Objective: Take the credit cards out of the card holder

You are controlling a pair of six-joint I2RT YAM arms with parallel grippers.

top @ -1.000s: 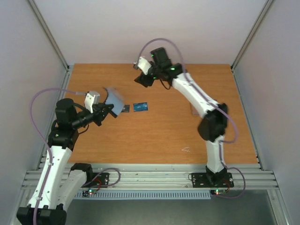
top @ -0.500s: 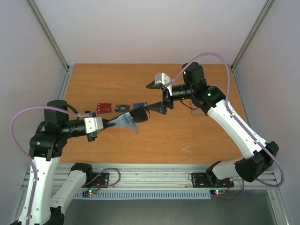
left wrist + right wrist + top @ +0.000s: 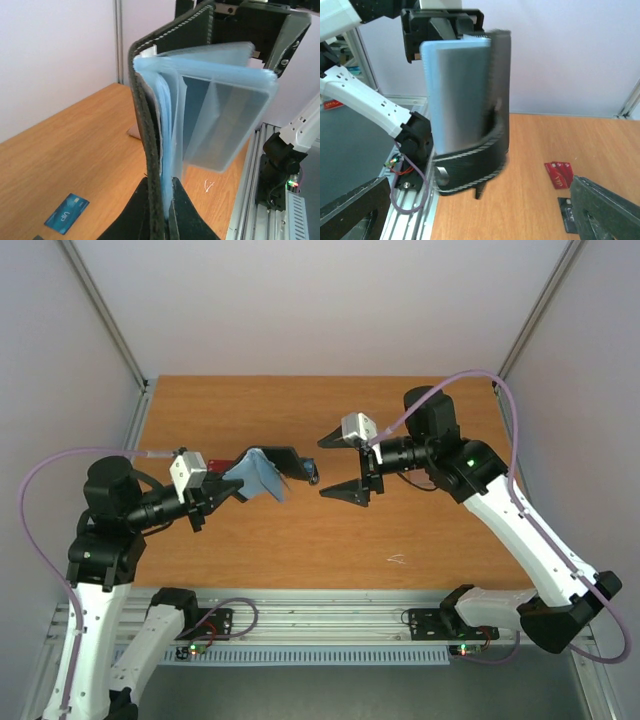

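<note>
So the card holder (image 3: 270, 468) hangs in the air over the wooden table (image 3: 420, 540), left of centre. It's flopped open, with its pale blue pockets (image 3: 220, 110) fanned out and the black cover on the outside. The left gripper (image 3: 228, 490) pinches it by one edge, jaws squeezed narrow on it. The right gripper (image 3: 340, 465) faces the holder's free end from close by, jaws spread wide with nothing in them. A blue card (image 3: 66, 213), a red card (image 3: 559, 175) and a black card (image 3: 568, 216) lie on the table.

left hand (image 3: 226, 489): clamped on card holder (image 3: 268, 472), raised | right hand (image 3: 340, 466): jaws wide, facing left hand
</note>
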